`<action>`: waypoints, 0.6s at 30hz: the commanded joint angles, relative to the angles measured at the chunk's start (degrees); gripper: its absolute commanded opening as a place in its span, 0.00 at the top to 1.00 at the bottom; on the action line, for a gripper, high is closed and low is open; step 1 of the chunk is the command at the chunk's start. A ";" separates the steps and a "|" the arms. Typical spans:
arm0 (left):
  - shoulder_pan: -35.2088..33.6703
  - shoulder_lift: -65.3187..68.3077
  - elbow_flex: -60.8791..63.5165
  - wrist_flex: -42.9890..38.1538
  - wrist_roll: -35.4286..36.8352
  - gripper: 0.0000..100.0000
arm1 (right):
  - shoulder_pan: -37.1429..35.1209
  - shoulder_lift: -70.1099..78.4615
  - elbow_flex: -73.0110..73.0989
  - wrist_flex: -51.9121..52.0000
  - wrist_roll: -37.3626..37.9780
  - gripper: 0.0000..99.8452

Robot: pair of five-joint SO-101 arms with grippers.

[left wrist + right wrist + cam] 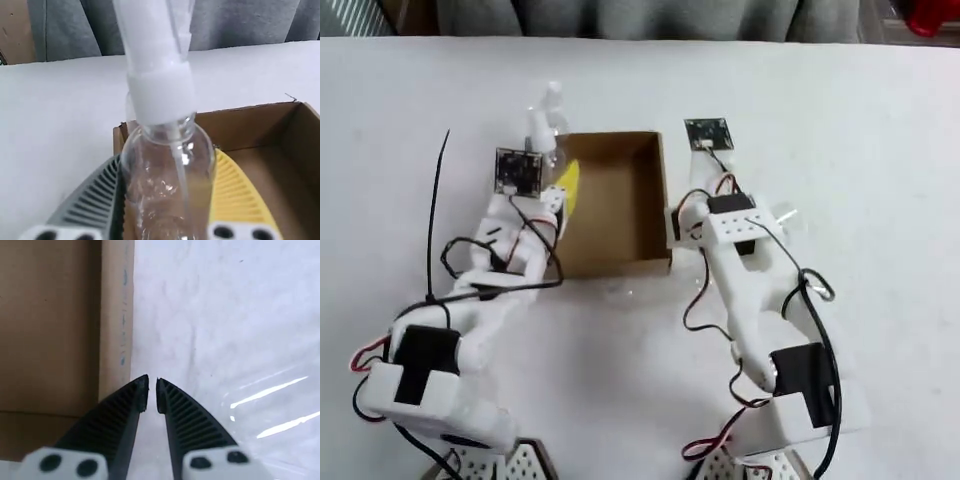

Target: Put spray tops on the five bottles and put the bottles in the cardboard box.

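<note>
My left gripper (167,160) is shut on a clear bottle (165,165) that carries a white spray top (157,95), grey finger on one side and yellow finger on the other. In the high view this bottle (546,125) stands at the left wall of the open cardboard box (660,190), which holds no bottles. My right gripper (152,390) hangs just outside the box's right wall (116,315), its black fingers almost touching with nothing between them. A second clear bottle (280,405) lies on the table beside it.
The white table (840,120) stretches around the box. The right arm (735,230) stands close against the box's right side, with the lying clear bottle (783,215) just to its right. Grey curtain runs along the table's far edge.
</note>
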 commanded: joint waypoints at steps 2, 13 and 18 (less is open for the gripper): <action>-0.57 -0.40 -3.16 -1.76 -0.53 0.98 | -1.71 -0.22 -1.93 -0.31 0.18 0.99; -1.19 -0.31 -2.46 -1.41 -0.88 0.98 | -1.71 -0.13 -1.93 -0.31 0.18 0.99; -1.80 -0.40 -1.93 -1.41 -0.53 0.93 | -1.71 -0.13 -1.93 -0.31 0.18 0.99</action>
